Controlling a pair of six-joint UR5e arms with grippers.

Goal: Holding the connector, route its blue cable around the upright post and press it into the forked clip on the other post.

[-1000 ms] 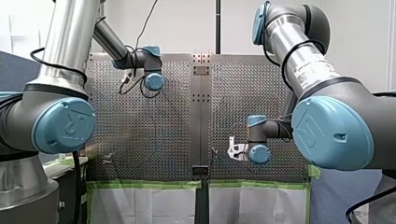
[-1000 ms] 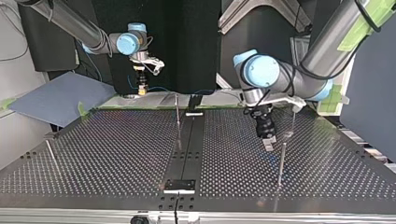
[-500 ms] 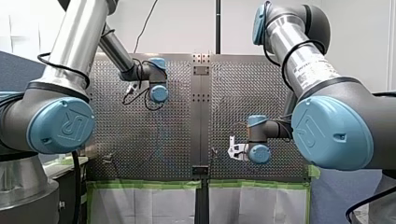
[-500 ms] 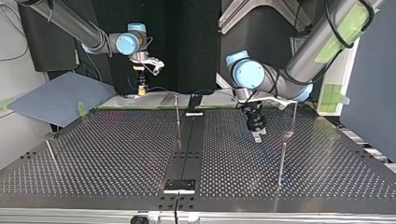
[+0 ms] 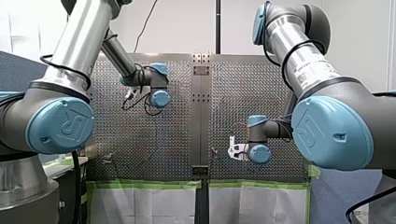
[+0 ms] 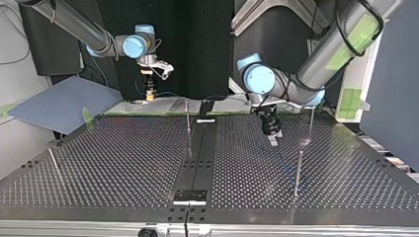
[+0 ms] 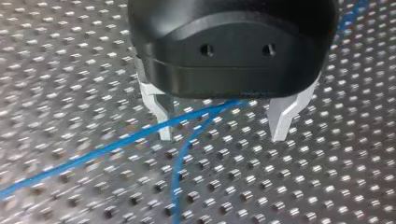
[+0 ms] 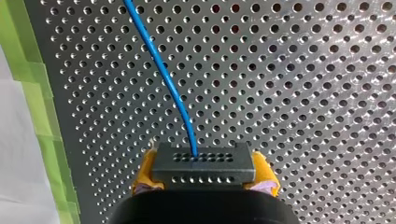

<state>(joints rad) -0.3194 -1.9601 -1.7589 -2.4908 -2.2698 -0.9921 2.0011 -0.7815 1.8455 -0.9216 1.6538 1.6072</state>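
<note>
My right gripper (image 8: 204,184) is shut with its yellow pads on the black connector (image 8: 204,167). The blue cable (image 8: 161,70) leaves the connector's face and runs ahead over the perforated plate. In the top view my right gripper (image 6: 148,95) hangs over the table's far edge, at that view's left. My left gripper (image 7: 222,137) stands open just above the plate. The blue cable (image 7: 140,135) passes between its metal fingers (image 7: 281,119) without being gripped. In the top view my left gripper (image 6: 272,140) is right of the centre rail. Thin upright posts (image 6: 188,118) (image 6: 297,170) (image 6: 311,122) stand nearby.
A black rail (image 6: 197,158) runs down the middle of the perforated table (image 6: 123,163). Another thin post (image 6: 53,160) stands at the top view's left. A blue-grey sheet (image 6: 59,103) lies off the far left corner. Green tape (image 5: 149,184) edges the table.
My left arm has carried its open gripper toward the table's far edge and a little to the left in the top view. My right arm and the connector have stayed still.
</note>
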